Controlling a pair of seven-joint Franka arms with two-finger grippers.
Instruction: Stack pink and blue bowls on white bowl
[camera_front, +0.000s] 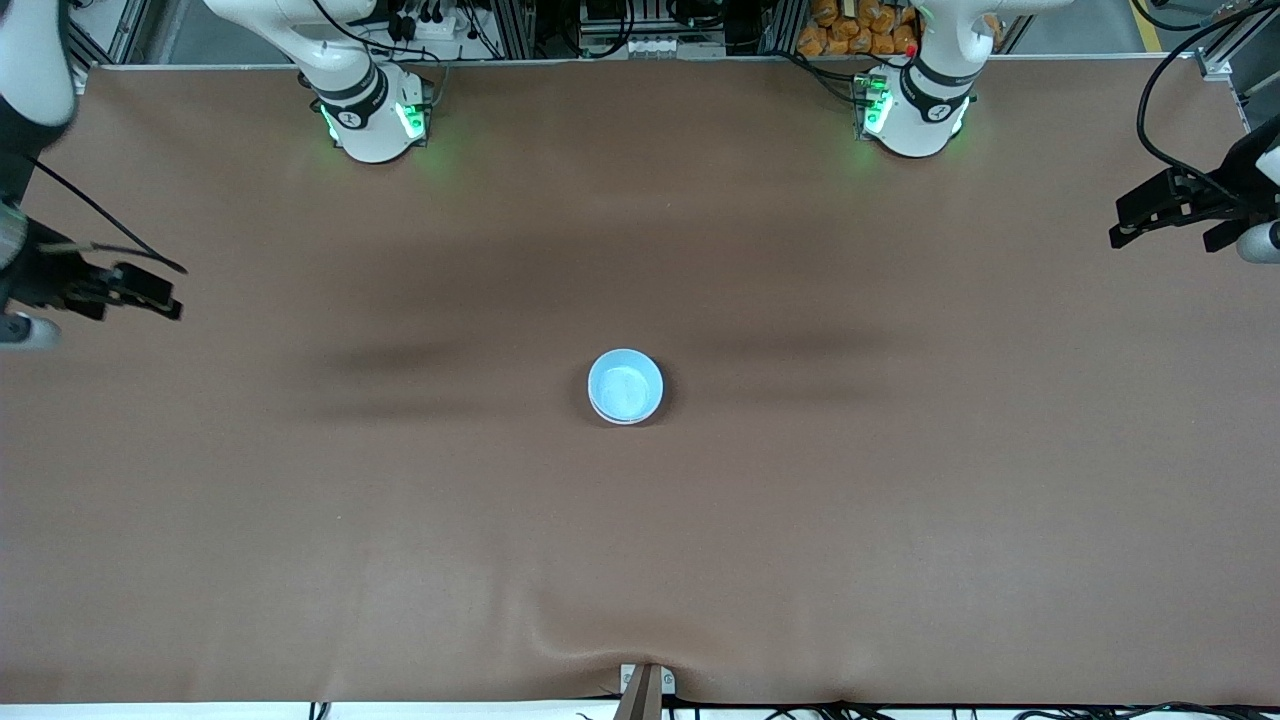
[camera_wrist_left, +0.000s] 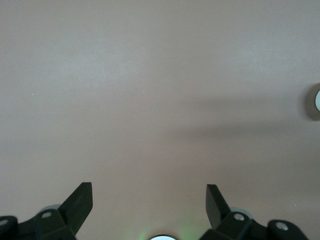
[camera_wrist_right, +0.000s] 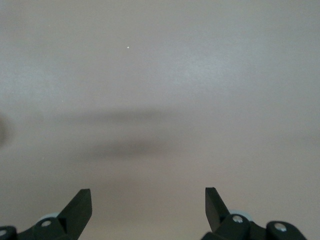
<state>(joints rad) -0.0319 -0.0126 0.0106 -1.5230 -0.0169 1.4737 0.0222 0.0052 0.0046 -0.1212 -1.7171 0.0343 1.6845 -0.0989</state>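
Note:
A light sky-blue bowl (camera_front: 625, 386) sits upright on the brown table, midway between the two arms' ends. A thin pale rim shows under its edge nearer the front camera; I cannot tell what it belongs to. No pink bowl or white bowl shows on its own. A sliver of the bowl shows at the edge of the left wrist view (camera_wrist_left: 317, 98). My left gripper (camera_front: 1118, 225) hangs open and empty over the left arm's end of the table (camera_wrist_left: 149, 195). My right gripper (camera_front: 160, 292) hangs open and empty over the right arm's end (camera_wrist_right: 148, 197).
The brown cloth (camera_front: 400, 520) has a wrinkle at the edge nearest the front camera. Both arm bases (camera_front: 372, 115) stand along the table's farthest edge. A small bracket (camera_front: 645, 685) sits at the nearest edge.

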